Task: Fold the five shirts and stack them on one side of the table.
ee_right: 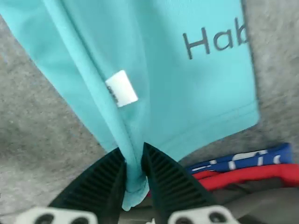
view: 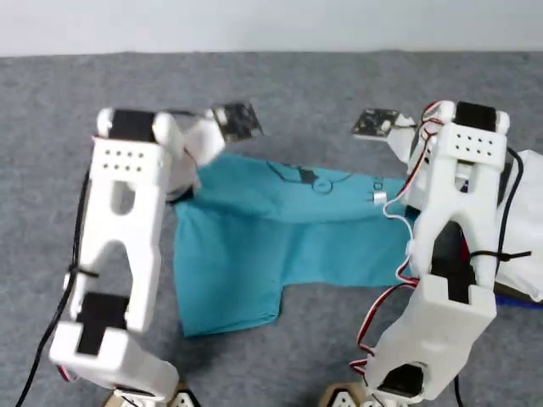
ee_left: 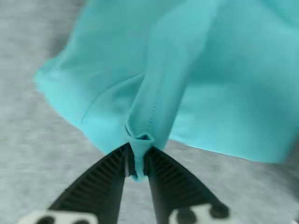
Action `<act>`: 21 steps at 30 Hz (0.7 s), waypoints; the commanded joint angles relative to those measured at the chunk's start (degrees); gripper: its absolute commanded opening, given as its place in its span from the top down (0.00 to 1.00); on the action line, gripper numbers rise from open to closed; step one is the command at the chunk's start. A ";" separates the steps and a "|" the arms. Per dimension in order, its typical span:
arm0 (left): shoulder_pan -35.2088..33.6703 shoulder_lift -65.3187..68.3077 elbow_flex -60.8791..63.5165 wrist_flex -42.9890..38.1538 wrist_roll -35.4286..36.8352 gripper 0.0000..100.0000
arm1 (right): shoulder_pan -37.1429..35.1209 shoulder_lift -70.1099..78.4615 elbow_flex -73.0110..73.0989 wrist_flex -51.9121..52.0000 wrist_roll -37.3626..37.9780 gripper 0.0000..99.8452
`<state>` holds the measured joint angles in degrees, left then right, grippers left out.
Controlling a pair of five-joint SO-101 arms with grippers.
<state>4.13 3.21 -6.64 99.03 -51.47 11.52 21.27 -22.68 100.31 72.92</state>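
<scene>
Left gripper: we note both dark ribbed fingers pressed together on a bunched fold of the teal shirt. The cloth is pinched into a narrow ridge between them and fans out wide beyond the tips.

Right gripper: likewise clamped on a seamed edge of the same shirt. A small white label sits on that seam, near the fingers. Dark lettering shows on the cloth farther out. Just beside the shirt's hem we see red and blue fabric.

From the high view, the shirt lies on the grey table, stretched between the two arms. The left arm stands over its one end and the right arm over the other. A dark print shows along the far part of the shirt, and one flap reaches toward the near edge of the table. A white garment lies beside the right arm, at the edge of that view, with a strip of blue at its near side.
</scene>
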 commanded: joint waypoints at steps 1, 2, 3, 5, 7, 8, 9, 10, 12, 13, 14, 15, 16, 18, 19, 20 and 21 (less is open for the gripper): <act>2.64 -9.23 9.27 1.49 -0.88 0.99 | 2.15 -4.18 1.93 2.33 0.53 0.99; 3.16 -10.64 11.38 1.49 -0.88 0.99 | 2.51 -4.26 2.90 2.33 0.62 0.99; 3.52 -11.96 13.32 1.41 -0.97 0.99 | 2.95 -4.53 3.87 2.42 0.62 0.99; 3.78 -13.71 16.75 1.41 -2.55 0.99 | 3.38 -5.49 5.89 2.24 0.62 0.99; 3.34 -14.42 19.30 1.41 -4.75 0.99 | 3.38 -6.73 8.26 2.24 0.62 0.99; 3.25 -14.51 20.26 1.32 -4.92 0.99 | 3.30 -7.43 9.41 2.15 0.70 0.99; 3.25 -14.68 21.05 1.32 -4.92 0.99 | 3.30 -7.96 10.46 2.07 0.70 0.99; 3.08 -14.77 21.49 1.32 -4.84 0.99 | 3.30 -8.31 11.08 2.07 0.70 0.99; 2.90 -14.77 21.67 0.53 -4.75 0.98 | 3.30 -8.75 11.69 2.07 0.70 0.99; 2.29 -14.86 21.67 -0.26 -4.66 0.98 | 3.38 -9.01 11.78 2.07 0.70 0.99; 1.67 -14.86 21.49 -0.79 -4.04 0.98 | 3.47 -9.27 11.78 2.07 0.70 0.98; 1.23 -14.86 21.41 -1.14 -2.73 0.98 | 3.56 -9.45 11.78 2.24 0.70 0.97; 1.14 -14.86 21.41 -1.05 -0.70 0.98 | 3.65 -9.63 11.78 2.33 0.70 0.95; 1.41 -14.86 21.41 0.00 2.81 0.98 | 3.82 -10.59 11.96 2.42 0.70 0.88; 1.41 -14.86 21.41 1.41 3.96 0.96 | 4.26 -11.30 11.96 2.51 0.53 0.83; 1.41 -15.03 21.58 1.58 4.92 0.95 | 4.70 -12.09 11.96 2.51 0.44 0.79; 1.14 -15.56 21.76 1.58 5.80 0.93 | 5.14 -12.97 11.96 2.51 0.44 0.75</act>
<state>5.80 -8.92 14.99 98.95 -49.01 14.86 13.19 -10.46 100.31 73.10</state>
